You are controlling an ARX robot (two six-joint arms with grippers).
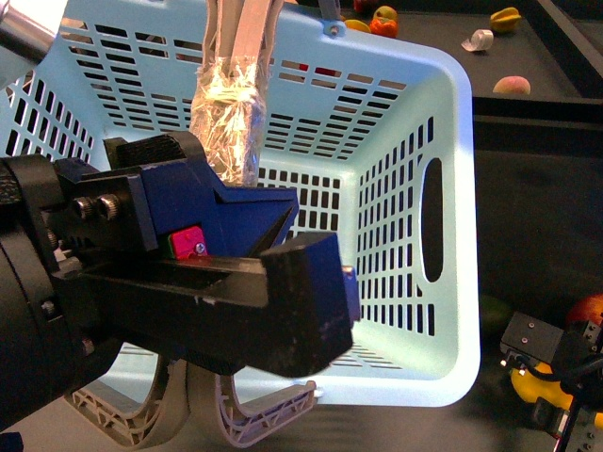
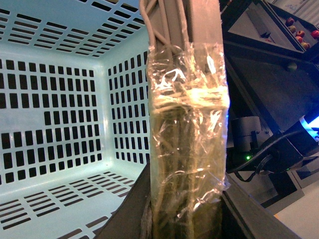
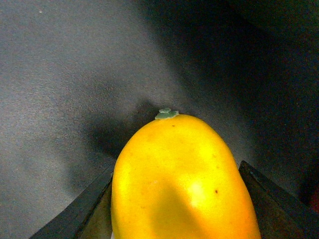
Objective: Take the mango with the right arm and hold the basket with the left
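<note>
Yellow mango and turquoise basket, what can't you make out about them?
Front view: the black and blue left gripper hides the light turquoise plastic basket's near left corner.
Left wrist view: the taped handle hides where that gripper clamps it.
Right wrist view: the yellow oval mango, cut off below, hides where the slim black right gripper touches it.

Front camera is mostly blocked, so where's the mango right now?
The mango sits between the right gripper's jaws. In the front view it is at bottom right, to the right of the basket and just below a red fruit.
</note>
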